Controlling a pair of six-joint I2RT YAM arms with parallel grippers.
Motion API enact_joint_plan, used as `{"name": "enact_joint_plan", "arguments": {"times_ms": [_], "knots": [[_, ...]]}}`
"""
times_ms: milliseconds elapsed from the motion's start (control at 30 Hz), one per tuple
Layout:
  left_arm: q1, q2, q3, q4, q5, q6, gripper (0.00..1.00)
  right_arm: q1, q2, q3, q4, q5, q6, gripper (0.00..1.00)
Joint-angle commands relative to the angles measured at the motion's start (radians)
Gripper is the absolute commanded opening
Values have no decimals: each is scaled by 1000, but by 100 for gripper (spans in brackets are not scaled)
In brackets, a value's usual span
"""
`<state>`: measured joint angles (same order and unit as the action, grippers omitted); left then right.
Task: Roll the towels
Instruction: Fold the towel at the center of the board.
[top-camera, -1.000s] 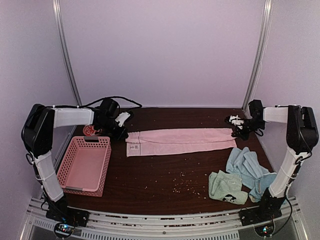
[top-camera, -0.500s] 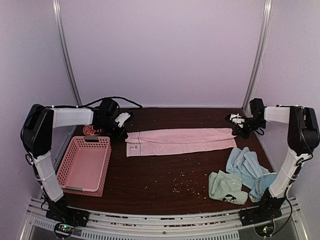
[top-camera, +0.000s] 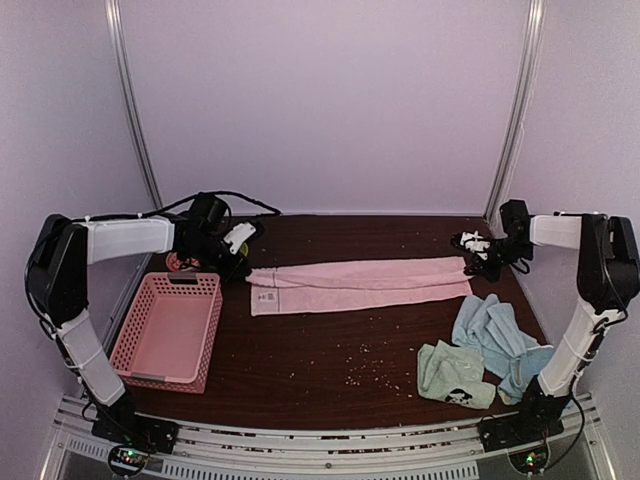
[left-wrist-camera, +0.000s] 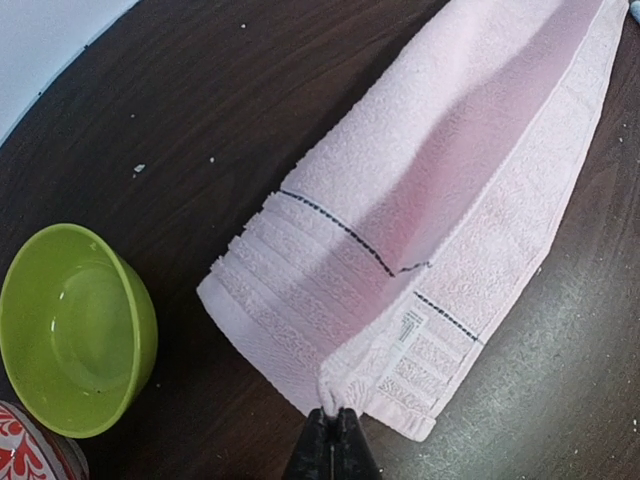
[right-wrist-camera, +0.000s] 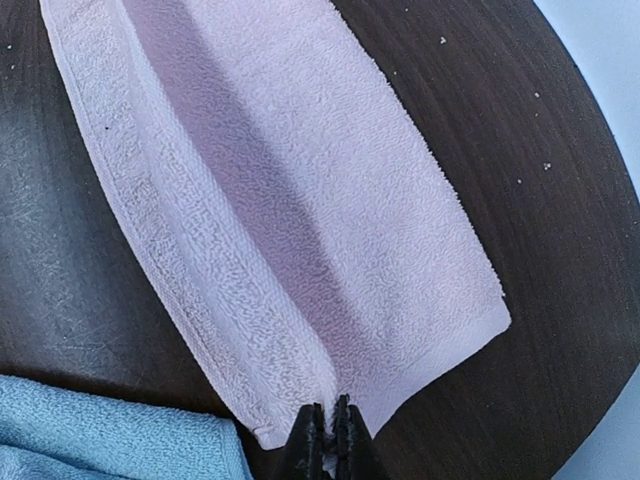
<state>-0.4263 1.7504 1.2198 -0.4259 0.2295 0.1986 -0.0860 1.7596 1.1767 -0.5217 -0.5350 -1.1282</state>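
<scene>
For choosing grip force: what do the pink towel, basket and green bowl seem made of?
Pink towel: terry cloth, matte; looped pile and ribbed end bands show.
Basket: probably rigid plastic; latticed walls, even pink.
Bowl: likely plastic, glossy; smooth with soft highlights.

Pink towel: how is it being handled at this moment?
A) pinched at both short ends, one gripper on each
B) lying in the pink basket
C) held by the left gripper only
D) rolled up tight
A: the left gripper is shut on the labelled end of the pink towel and the right gripper is shut on the opposite end, with the towel stretched out long between them.
</scene>
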Motion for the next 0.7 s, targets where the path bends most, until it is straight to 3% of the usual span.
{"name": "enact_joint_plan", "arguments": {"times_ms": [0,667], "knots": [[-2,-6,-14,-42,24,20,0,-11,-6,-27,-12,16,-19,0],[-51,91,-55,-85,-7,64,0,-11,60,-44,7,54,-25,0]]}}
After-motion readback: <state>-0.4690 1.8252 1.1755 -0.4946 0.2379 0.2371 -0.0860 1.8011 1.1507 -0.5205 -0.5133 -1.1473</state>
